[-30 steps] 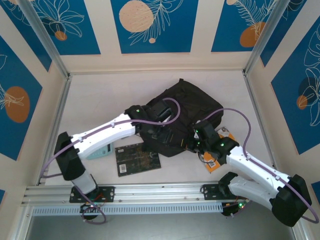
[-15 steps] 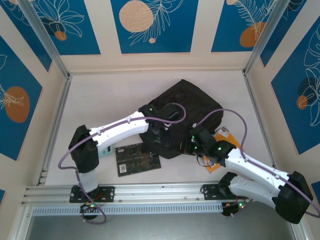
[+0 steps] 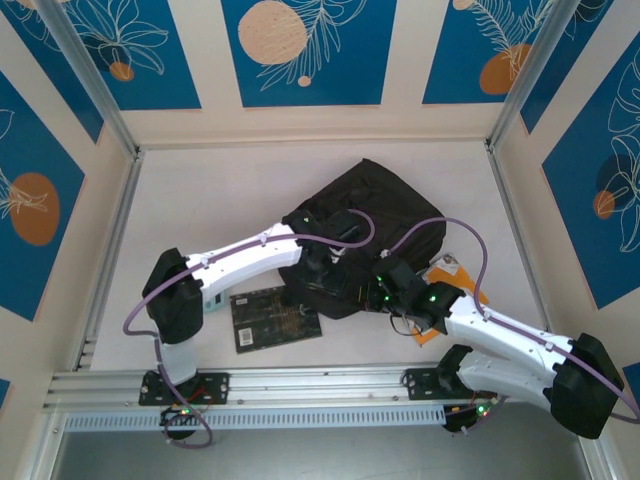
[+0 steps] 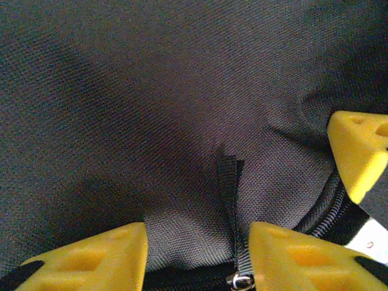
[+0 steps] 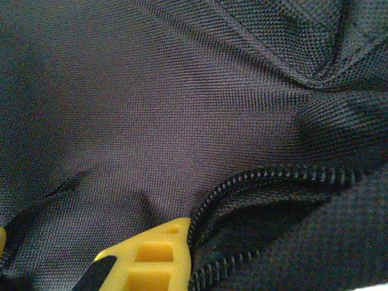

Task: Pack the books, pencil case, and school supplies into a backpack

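The large soft black fabric backpack lies flat about the middle of the pale worktop, slumped and creased, and both arms reach onto its near side.

The left tool presses down on the cloth with its yellow fingers standing apart, about half open. Between them I see the woven fabric and part of a black zip. A narrow black webbing pull tab runs up from a small metal zip slider, just beside the inner side of one finger, but the fingers do not clamp it.

The right tool is closed. In its own wrist view one yellow finger lies tight against the toothed edge of the open zip, and the backpack's fabric folds over the place where the other finger must be, so the tool seems to pinch that zip edge. In the left wrist view this same tool stands very near, at the zip.

On the worktop just in front of the backpack lies a thin black paperback with gold patterning, flat and apart from both tools. An orange paperback lies at the backpack's right side, partly under the right arm. A pale teal flat piece shows beside the left arm.
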### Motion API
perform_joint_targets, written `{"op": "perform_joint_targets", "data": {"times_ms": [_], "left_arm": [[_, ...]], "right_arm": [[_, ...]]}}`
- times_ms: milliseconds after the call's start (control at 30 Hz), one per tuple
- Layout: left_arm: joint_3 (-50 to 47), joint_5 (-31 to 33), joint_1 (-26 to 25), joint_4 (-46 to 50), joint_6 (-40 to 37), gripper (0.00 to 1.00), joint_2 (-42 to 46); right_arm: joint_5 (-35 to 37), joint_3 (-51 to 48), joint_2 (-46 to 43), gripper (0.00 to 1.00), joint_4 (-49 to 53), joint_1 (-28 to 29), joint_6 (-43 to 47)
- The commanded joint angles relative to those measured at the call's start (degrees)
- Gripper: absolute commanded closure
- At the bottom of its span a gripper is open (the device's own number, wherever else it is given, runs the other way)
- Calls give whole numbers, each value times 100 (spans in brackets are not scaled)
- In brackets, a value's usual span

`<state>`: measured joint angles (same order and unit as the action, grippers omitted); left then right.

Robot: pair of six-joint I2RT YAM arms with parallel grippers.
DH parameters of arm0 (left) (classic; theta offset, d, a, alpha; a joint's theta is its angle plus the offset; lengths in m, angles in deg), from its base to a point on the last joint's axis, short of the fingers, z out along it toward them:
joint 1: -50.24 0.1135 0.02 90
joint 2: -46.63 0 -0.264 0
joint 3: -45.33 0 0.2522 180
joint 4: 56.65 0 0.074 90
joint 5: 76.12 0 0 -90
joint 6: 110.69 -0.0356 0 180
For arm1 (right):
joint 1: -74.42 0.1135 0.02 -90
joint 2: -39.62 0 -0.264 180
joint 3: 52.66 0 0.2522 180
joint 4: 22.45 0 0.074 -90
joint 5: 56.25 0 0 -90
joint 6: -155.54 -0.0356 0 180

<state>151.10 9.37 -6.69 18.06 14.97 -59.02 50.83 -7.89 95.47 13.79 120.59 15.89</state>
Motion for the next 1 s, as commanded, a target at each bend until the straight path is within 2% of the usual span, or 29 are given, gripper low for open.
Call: {"op": "perform_joint_targets", "data": {"times_ms": [0, 67, 167, 400, 767, 867, 967], "left_arm": [[232, -90, -82, 55, -24, 58, 22], [295, 33, -82, 48, -38, 65, 108], [312, 187, -81, 42, -49, 68, 202], [304, 153, -100, 120, -49, 54, 47], [301, -47, -265, 49, -216, 52, -368], [292, -46, -342, 96, -351, 56, -479], [245, -45, -369, 111, -465, 71, -510]], "right_arm": [[309, -29, -68, 100, -130, 45, -15], [322, -27, -73, 100, -119, 32, -31], [315, -24, -74, 100, -117, 32, -56], [345, -2, -122, 100, -78, 23, -64], [343, -29, -233, 100, -67, -47, -104], [348, -32, -254, 100, -60, -102, -104], [340, -34, -268, 100, -75, -135, -111]]}}
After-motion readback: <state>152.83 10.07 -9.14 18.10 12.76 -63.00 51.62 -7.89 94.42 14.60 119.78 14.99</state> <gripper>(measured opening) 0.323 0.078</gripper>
